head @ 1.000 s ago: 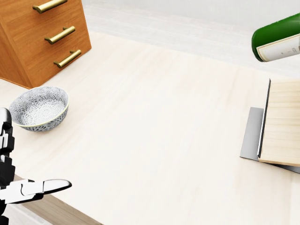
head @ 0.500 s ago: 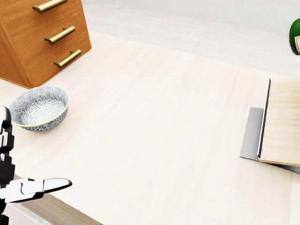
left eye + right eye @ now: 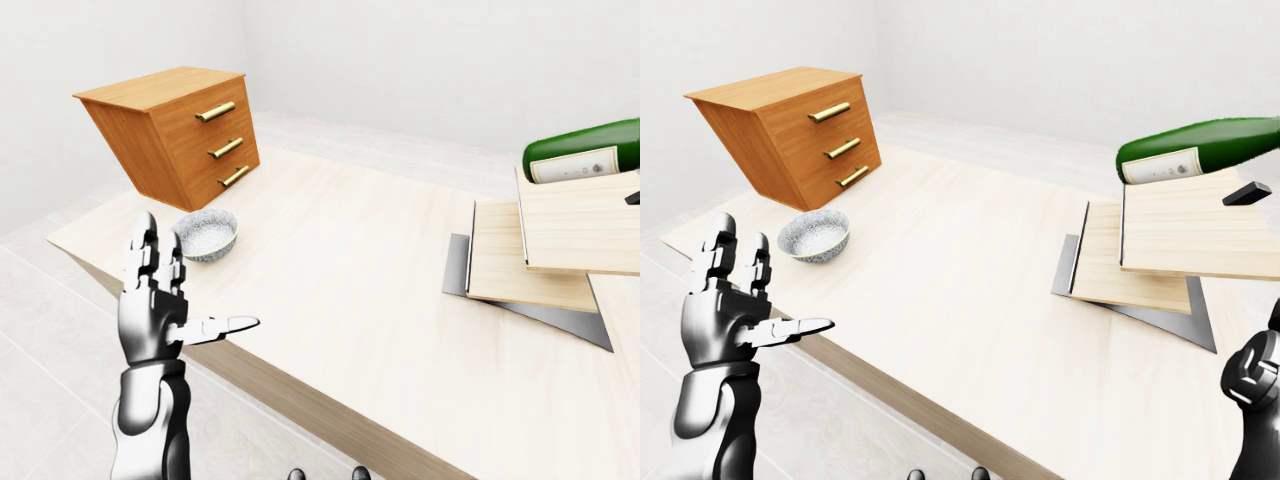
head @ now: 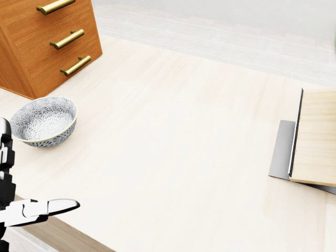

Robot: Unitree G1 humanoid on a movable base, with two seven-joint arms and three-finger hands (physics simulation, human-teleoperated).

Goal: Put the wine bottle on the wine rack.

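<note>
Now, line by line:

Wine bottle: the green wine bottle [image 3: 1200, 148] is lying on its side at the upper right of the right-eye view, its labelled base pointing left, just above the upper wooden shelf; whether it is resting on the wood or hanging just clear of it cannot be told.

Change: the bottle is sliding out of the head view — a second ago its base was filling the upper right corner, half a second ago only a sliver was showing at the right edge, and now nothing identifiable of it is showing there. The camera itself is not moving, since bowl and drawers are sitting where they were.

Wine rack: the wine rack [image 3: 1140, 262] is showing as two slanted pale wooden boards on a grey metal plate at the right of the table [image 3: 960, 290].

Meaning: judging from this, the bottle is travelling rightward over the rack, so placement looks close but not confirmed.

Right hand: only a dark knuckle of the right hand [image 3: 1252, 376] is showing at the lower right edge; how far open it is cannot be told, and no grip on the bottle is visible.

Left hand: the left hand [image 3: 160, 300] is standing spread and empty at the lower left, off the table edge.

Surroundings: a patterned bowl [image 4: 44, 121] is sitting beside the wooden drawer chest [image 3: 175, 130] at the upper left.
</note>
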